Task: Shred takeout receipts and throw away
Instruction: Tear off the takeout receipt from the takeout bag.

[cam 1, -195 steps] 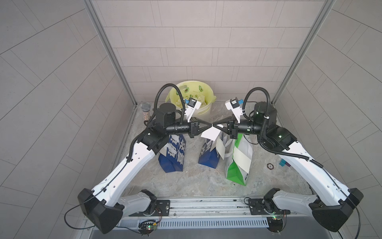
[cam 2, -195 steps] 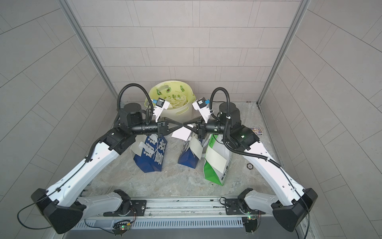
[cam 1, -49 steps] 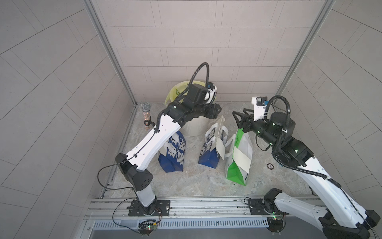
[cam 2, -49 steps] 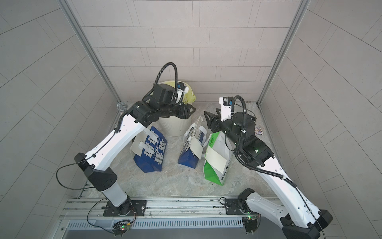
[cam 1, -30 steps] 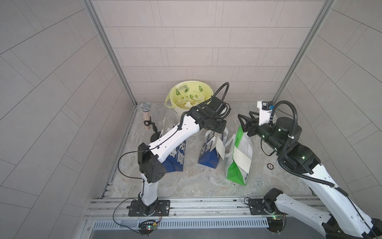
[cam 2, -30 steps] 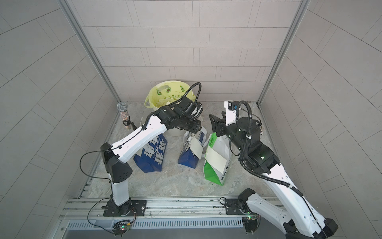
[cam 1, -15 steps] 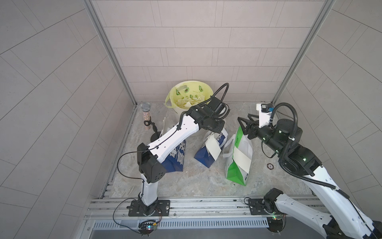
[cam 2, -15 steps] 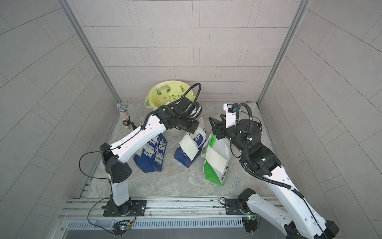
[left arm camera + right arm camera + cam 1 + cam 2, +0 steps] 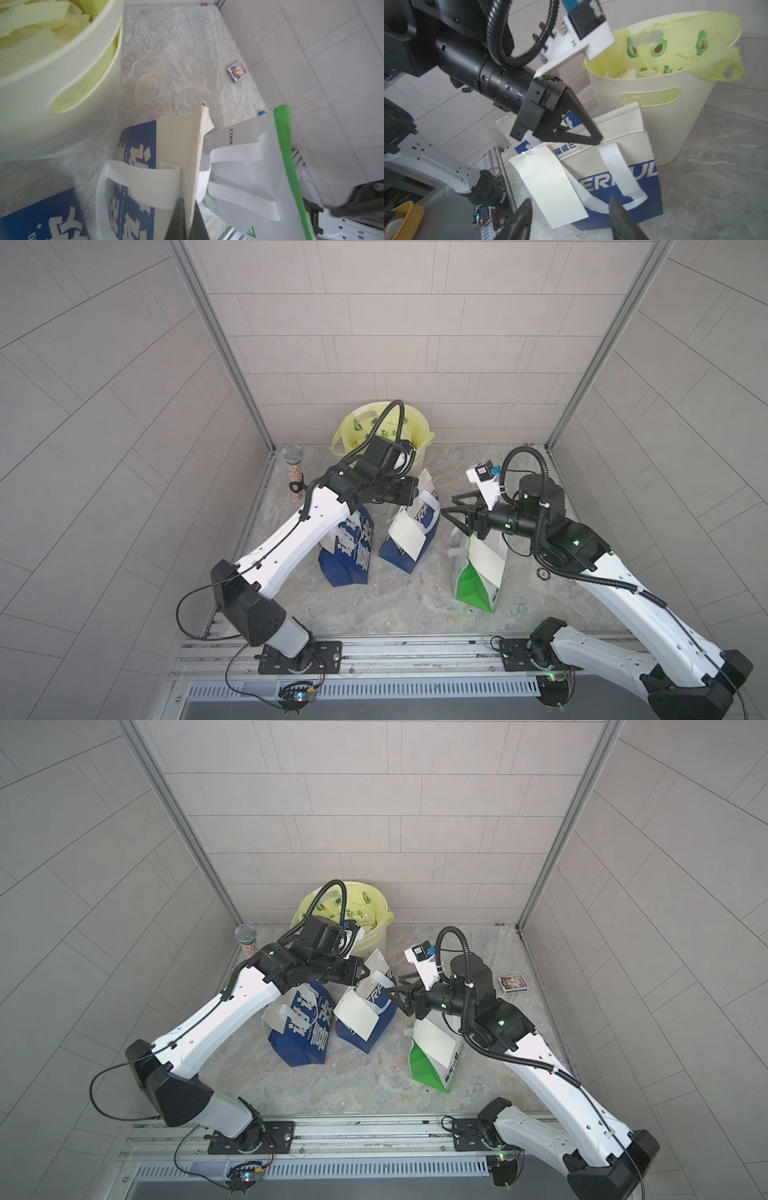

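In both top views three bags stand in a row on the stone table (image 9: 374, 605): a blue bag (image 9: 349, 556), a middle bag (image 9: 422, 520) just beside it, and a green bag (image 9: 473, 587) apart on the robot's right. Bare table lies between the last two and along the whole front edge. A bin (image 9: 424, 435) stands against the back wall, just behind the middle bag. The left gripper (image 9: 367, 972) has its jaws together on that bag's top edge. A receipt (image 9: 405, 537) hangs on the bag's front face, and a second receipt (image 9: 484, 562) lies on the side of the green bag. The right gripper (image 9: 451, 510) hovers over the gap between those two bags, jaws apart and empty. A small card box (image 9: 513, 983) lies near the right wall.

In the left wrist view the left gripper (image 9: 188, 223) pinches the cream rim of the middle bag (image 9: 193, 149), one finger on each face. The bin's wall (image 9: 52, 87) is close by, and open table runs to the card box (image 9: 238, 71).

In the right wrist view the right gripper (image 9: 570, 200) spreads its fingers wide. The receipt (image 9: 550, 187) shows between them, touched by neither. The left gripper (image 9: 596, 141) clamps the rim just above the receipt's top corner, and the bin (image 9: 675, 128) behind holds paper scraps
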Controlling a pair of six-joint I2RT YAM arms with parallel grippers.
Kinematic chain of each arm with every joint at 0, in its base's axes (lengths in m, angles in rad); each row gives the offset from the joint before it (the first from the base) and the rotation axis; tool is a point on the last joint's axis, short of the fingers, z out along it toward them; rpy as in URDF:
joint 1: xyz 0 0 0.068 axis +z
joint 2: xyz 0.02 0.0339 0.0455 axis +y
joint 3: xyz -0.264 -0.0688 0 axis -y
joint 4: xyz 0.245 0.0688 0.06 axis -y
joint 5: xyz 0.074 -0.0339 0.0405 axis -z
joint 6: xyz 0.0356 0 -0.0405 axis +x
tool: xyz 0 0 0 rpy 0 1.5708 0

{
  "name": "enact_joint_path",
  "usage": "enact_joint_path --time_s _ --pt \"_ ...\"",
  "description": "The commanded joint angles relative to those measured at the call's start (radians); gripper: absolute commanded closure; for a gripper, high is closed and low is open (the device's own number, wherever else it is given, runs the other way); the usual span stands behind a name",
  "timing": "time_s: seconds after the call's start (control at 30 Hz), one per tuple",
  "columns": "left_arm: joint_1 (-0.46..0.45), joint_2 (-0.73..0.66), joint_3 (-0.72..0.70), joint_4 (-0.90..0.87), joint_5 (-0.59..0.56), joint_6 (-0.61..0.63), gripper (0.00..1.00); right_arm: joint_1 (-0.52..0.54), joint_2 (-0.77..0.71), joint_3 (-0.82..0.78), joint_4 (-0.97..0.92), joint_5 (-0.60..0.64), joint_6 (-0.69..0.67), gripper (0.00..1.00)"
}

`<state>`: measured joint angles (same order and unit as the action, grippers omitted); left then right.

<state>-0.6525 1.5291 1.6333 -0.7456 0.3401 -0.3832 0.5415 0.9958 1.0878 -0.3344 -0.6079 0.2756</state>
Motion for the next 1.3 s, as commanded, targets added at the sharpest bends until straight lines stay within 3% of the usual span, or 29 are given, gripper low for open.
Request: enact_joint_path --time_s 0.0,0.77,0.93,1.1,1.27 --pt "0.005 -0.055 -0.015 0.150 0.070 -0.048 1.00 0.021 0.009 -0.006 0.004 -0.119 -0.014 0.39" --pt "0.017 -0.146 -0.027 0.259 0.164 -0.079 1.00 0.026 0.110 -0.004 -0.097 -0.222 -0.099 0.29" --pt "0.017 -0.148 -0.035 0.259 0.157 -0.075 1.00 0.027 0.117 0.000 -0.077 -0.266 -0.070 0.35" --pt "0.017 -0.146 -0.039 0.262 0.156 -0.075 1.00 0.026 0.111 -0.001 -0.077 -0.286 -0.049 0.32" --pt "0.017 -0.143 -0.042 0.250 0.134 -0.064 1.00 0.027 0.106 0.007 -0.077 -0.317 -0.028 0.39"
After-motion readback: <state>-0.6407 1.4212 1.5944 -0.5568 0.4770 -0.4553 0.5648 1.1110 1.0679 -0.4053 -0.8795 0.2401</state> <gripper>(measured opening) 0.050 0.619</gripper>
